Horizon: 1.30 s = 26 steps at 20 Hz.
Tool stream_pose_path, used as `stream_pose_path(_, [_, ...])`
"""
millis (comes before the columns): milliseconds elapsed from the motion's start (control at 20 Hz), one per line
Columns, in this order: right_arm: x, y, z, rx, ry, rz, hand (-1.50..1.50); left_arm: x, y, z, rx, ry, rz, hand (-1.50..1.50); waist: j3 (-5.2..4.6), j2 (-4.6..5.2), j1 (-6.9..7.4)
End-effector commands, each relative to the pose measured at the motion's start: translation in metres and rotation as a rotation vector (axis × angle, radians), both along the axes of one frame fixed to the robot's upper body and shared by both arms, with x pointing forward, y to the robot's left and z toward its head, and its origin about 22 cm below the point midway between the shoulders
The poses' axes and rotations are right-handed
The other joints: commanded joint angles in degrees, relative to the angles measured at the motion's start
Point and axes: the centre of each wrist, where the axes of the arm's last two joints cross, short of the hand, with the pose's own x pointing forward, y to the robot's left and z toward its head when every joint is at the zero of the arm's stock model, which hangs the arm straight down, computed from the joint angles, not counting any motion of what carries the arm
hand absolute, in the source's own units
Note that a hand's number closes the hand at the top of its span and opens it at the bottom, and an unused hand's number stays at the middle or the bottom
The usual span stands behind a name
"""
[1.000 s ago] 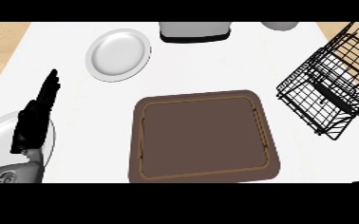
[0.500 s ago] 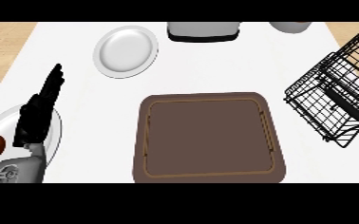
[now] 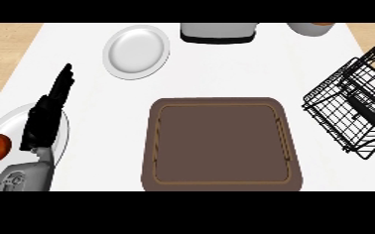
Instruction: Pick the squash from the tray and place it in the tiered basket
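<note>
Your main risk is reaching for something that isn't where the task puts it. The tray (image 3: 219,184) lies near the middle of the counter, and its brown floor shows no squash at all. If you send a hand down there, I'd expect it to close on nothing.

The second risk is the reddish-orange thing (image 3: 3,147) cut off by the left edge, on the near plate (image 3: 15,124). You cannot tell what it is, and mistaking it for the squash would put the wrong thing in the basket (image 3: 343,114).

That basket sits well apart, at the right, partly out of view. A carry from the left would have to cross the whole counter, and a low pass could clip the wire rim.

As for how the squash looks, there's nothing to describe, since none shows anywhere. Nothing squash-like can be made out among the basket's dark wires, though part of it is cut off.

Your left hand (image 3: 45,116) rests at the left over the near plate, fingers straight and pointing away, holding nothing. Your right hand is out of view.
</note>
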Motion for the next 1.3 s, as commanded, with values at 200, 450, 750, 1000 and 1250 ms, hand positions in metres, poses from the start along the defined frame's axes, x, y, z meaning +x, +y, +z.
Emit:
stream_pose_path(200, [0.045,-0.009,-0.006,-0.268,-0.153,-0.183,1.50,0.009,-0.014,-0.009,0.010,0.006,-0.023,0.00,0.05,0.45,1.00])
stream_pose_path(450, [0.090,-0.042,-0.012,-0.269,-0.152,-0.212,1.50,0.007,-0.005,0.005,-0.004,-0.006,0.012,0.00,0.02,0.11,0.56])
stream_pose_path(750, [0.125,-0.061,-0.034,-0.289,-0.071,-0.105,1.50,-0.006,-0.011,-0.018,-0.016,0.004,-0.017,0.00,0.01,0.10,0.54])
stream_pose_path(1000, [0.140,-0.077,-0.054,-0.217,0.025,-0.050,1.50,0.004,0.005,-0.015,0.002,-0.004,0.009,0.00,0.01,0.13,0.26])
stream_pose_path(1250, [0.151,-0.084,-0.076,-0.168,0.233,-0.058,1.50,0.019,0.004,0.005,-0.001,-0.002,0.001,0.00,-0.01,0.22,0.18])
